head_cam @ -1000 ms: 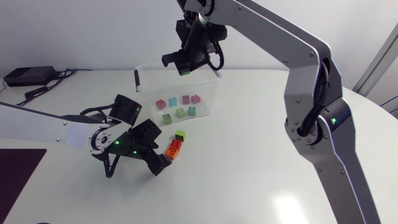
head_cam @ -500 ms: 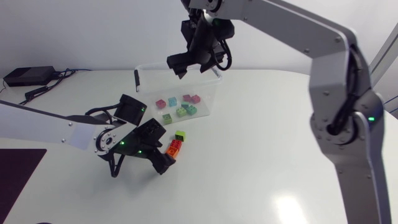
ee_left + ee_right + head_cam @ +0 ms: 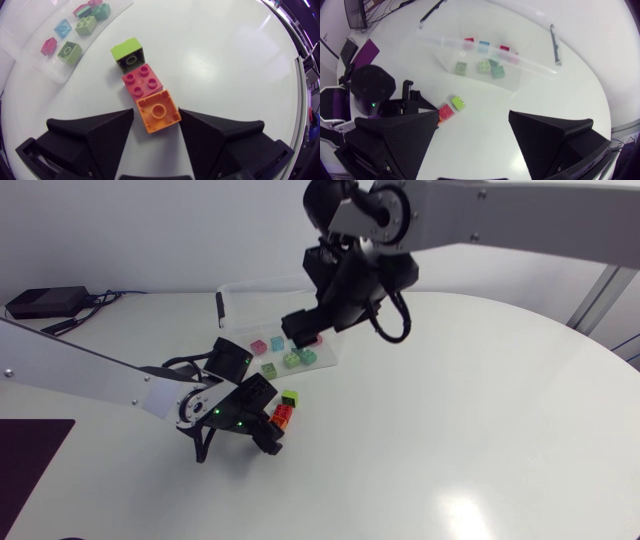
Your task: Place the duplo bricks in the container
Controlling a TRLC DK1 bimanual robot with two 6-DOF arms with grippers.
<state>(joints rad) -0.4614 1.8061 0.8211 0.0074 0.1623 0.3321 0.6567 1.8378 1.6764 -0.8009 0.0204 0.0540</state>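
Left wrist view: the left gripper (image 3: 156, 113) is open, its fingers flanking the orange brick (image 3: 157, 111). That brick lies farthest from the container (image 3: 30, 62), in a row with the red brick (image 3: 142, 82) and the green brick (image 3: 129, 52). Close squarely on orange's flat sides and lift straight, since red touches it. The right gripper (image 3: 474, 120) hangs wide open and empty by the container.

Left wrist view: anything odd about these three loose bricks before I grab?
Nothing looks damaged or spilled, but the row is skewed and mixed. The orange brick, between the left gripper's open fingers, lies underside up. The red brick sits studs up, and the green brick is tipped on its side.
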